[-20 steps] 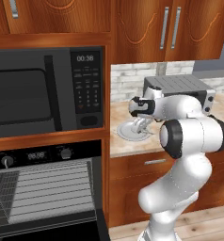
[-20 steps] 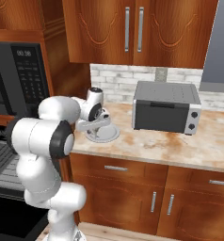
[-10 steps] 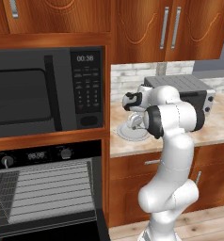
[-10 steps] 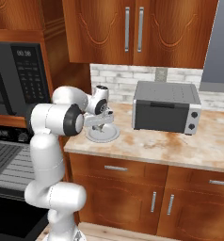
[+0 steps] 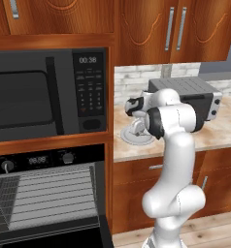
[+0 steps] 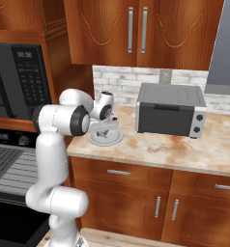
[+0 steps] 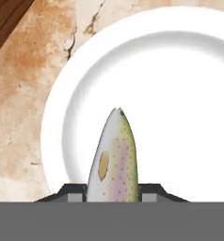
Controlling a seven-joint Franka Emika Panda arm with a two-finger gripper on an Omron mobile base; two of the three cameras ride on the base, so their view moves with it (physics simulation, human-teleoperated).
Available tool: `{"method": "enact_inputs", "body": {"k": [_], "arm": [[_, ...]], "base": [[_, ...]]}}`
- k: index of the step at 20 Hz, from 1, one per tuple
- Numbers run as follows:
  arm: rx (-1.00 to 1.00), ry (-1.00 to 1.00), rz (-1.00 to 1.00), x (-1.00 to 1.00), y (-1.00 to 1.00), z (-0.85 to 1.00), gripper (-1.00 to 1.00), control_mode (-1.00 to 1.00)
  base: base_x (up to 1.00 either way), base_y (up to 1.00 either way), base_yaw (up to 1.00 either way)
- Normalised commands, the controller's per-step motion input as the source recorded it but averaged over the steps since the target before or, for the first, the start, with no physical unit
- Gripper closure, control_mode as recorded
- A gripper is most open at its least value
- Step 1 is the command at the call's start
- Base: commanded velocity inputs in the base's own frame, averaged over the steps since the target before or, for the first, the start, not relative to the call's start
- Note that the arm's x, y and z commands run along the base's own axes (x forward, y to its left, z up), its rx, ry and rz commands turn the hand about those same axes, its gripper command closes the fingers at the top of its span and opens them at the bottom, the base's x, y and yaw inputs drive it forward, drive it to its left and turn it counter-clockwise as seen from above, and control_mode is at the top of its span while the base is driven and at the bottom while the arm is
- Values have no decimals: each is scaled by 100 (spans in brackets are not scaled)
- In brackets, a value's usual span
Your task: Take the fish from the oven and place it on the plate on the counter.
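The slim speckled silvery fish [image 7: 115, 162] is running off the frame's bottom; the round white plate [image 7: 57, 108] is overrunning the right edge.

a glossy white arm [image 5: 178, 145] is showing rounded, bulbous segments, dark grey joint rings and small dark finger tips [image 7: 74, 192].

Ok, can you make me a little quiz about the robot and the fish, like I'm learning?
1. True or false: the fish lies flat on the oven rack.
2. What sits right below the gripper? A) the toaster oven B) the plate C) the microwave
3. Fill in: the plate rests on the beige ____.

Key:
1. False: the gripper holds it between its fingertips over the plate.
2. B.
3. counter.
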Motion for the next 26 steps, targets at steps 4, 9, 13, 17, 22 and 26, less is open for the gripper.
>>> {"method": "enact_inputs", "body": {"k": [4,9,13,17,22,26], "arm": [[-4,0,0,10,0,-35,100,-100],[-3,0,1,24,0,-11,100,-100],[-2,0,2,43,0,0,100,-100],[-1,0,1,40,0,0,100,-100],[0,0,0,14,0,0,-100,-100],[0,0,0,0,0,0,-100,-100]], "base": [[0,0,0],[0,0,0],[0,0,0],[0,0,0],[0,0,0],[0,0,0]]}}
